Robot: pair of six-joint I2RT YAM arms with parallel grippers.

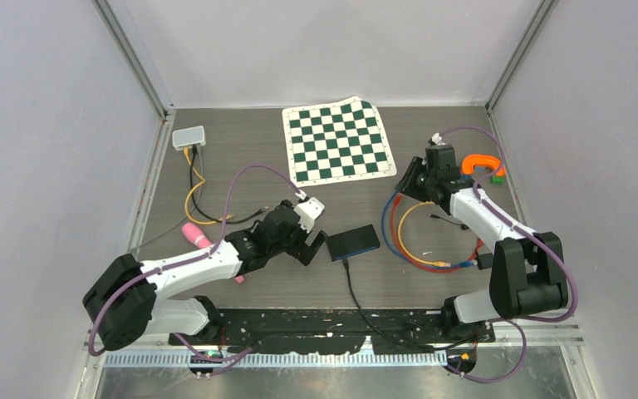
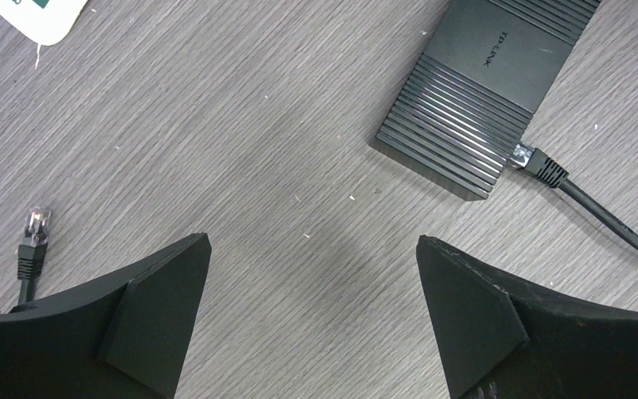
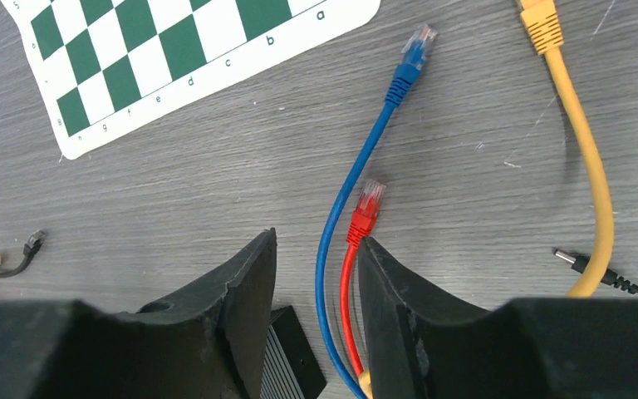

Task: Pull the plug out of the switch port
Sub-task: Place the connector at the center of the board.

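The black switch (image 1: 353, 242) lies flat mid-table; the left wrist view shows its ribbed top (image 2: 486, 91). A black plug (image 2: 536, 162) sits in a port on its near side, and its black cable (image 1: 357, 291) runs toward the arm bases. My left gripper (image 1: 314, 247) hovers just left of the switch, jaws wide open over bare table (image 2: 312, 241). My right gripper (image 1: 407, 179) is farther right and back, jaws partly apart (image 3: 316, 238). Under it, loose on the table, lie a red cable (image 3: 364, 212) and a blue cable (image 3: 386, 125). It grips neither.
A green-and-white chess mat (image 1: 336, 140) lies at the back. A white box (image 1: 188, 137) with yellow and black leads is back left, a pink object (image 1: 195, 235) left, an orange clamp (image 1: 482, 164) right. A yellow cable (image 3: 581, 141) and a barrel jack (image 3: 586, 266) lie right.
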